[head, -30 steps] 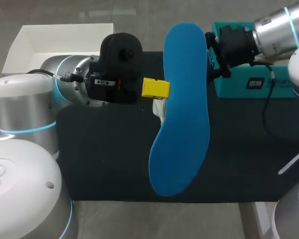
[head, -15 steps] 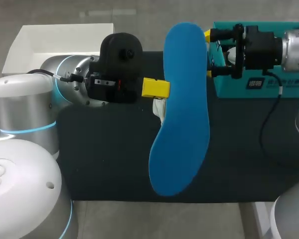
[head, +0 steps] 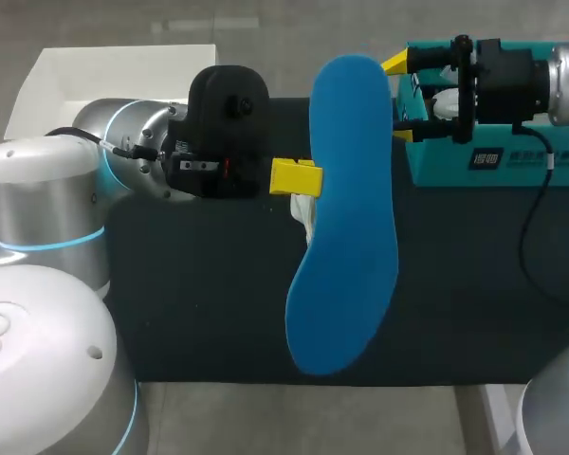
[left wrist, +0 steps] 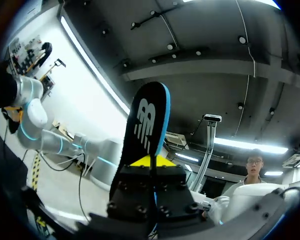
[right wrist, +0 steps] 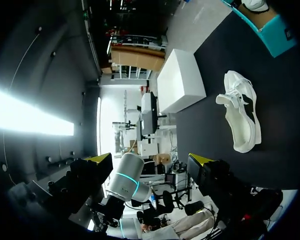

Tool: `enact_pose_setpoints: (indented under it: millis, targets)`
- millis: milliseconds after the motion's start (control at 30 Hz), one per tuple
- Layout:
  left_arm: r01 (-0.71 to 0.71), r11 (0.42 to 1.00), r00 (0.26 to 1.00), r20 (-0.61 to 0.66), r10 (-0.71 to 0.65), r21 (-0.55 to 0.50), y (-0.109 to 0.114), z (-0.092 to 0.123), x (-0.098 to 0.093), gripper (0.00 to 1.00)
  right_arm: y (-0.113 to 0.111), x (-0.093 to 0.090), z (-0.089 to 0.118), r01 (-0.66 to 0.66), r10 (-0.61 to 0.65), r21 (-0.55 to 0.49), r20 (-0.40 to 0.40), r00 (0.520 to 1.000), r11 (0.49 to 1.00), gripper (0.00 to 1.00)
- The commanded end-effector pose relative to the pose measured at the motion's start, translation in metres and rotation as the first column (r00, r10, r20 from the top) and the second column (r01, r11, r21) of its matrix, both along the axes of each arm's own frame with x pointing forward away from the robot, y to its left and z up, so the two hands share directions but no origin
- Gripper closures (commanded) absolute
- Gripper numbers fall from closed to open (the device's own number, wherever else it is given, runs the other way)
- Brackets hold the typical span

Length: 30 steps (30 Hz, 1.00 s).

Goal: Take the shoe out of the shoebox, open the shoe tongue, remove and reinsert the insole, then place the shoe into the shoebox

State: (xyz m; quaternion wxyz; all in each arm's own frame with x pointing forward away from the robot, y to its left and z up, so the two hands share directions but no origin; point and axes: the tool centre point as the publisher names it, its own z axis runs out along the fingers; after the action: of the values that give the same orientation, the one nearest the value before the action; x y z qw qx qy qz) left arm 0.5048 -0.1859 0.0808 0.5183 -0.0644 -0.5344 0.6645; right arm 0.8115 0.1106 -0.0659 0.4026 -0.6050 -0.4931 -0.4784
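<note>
Insole [head: 346, 218] held up over the table; shoe [right wrist: 242, 117] lying on the mat, outside the box.

Left gripper [head: 299, 177] is pinched on the long edge of the blue insole, near its middle; from the left wrist the insole [left wrist: 145, 132] rises between the two yellow tips [left wrist: 151, 161], dark underside showing. Seen from above, the insole covers most of the white shoe [head: 305, 210]; only a sliver shows just below the left gripper. Right gripper [head: 396, 100] is level with the insole's upper end, by the near corner of the teal shoebox [head: 493, 156], fingers spread wide with nothing between them [right wrist: 150, 160]. From the right wrist, the shoe rests on the black mat [right wrist: 225, 65], between the white box [right wrist: 180, 80] and the teal shoebox [right wrist: 270, 25], touching neither.
</note>
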Motion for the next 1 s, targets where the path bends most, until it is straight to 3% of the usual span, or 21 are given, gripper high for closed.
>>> enact_pose_setpoints:
  millis: [33,200,233,367,400,867,1000]
  targets:
    - [0.069,0.996,0.898,0.439,-0.039,-0.052,0.009,-0.006,0.038,1.00,0.002,0.001,-0.001,0.001,-0.001,0.000,-0.001,1.000,1.000,0.00]
    - [0.106,0.990,0.702,0.712,-0.005,-0.098,0.013,-0.002,0.067,1.00,0.002,0.001,-0.001,0.001,-0.001,0.000,-0.001,1.000,1.000,0.00]
    - [0.115,0.990,0.631,0.776,-0.006,-0.086,0.014,-0.002,0.073,1.00,0.002,0.001,-0.001,0.001,-0.001,0.000,-0.001,1.000,1.000,0.00]
    - [0.076,0.997,0.501,0.865,-0.032,-0.007,0.020,-0.005,0.088,1.00,0.002,0.001,-0.001,0.001,-0.001,0.000,-0.001,1.000,1.000,0.00]
    - [0.038,0.998,0.512,0.857,-0.054,0.041,0.021,-0.007,0.089,1.00,0.002,0.001,-0.001,0.001,-0.001,0.000,-0.001,1.000,1.000,0.00]
    - [0.038,0.998,0.512,0.857,-0.054,0.041,0.021,-0.007,0.089,1.00,0.002,0.001,-0.001,0.001,-0.001,0.000,-0.001,1.000,1.000,0.00]
    - [0.125,0.992,0.018,1.000,0.018,-0.020,0.022,-0.036,0.100,1.00,0.002,0.001,-0.001,0.001,-0.001,0.000,-0.001,1.000,1.000,0.00]
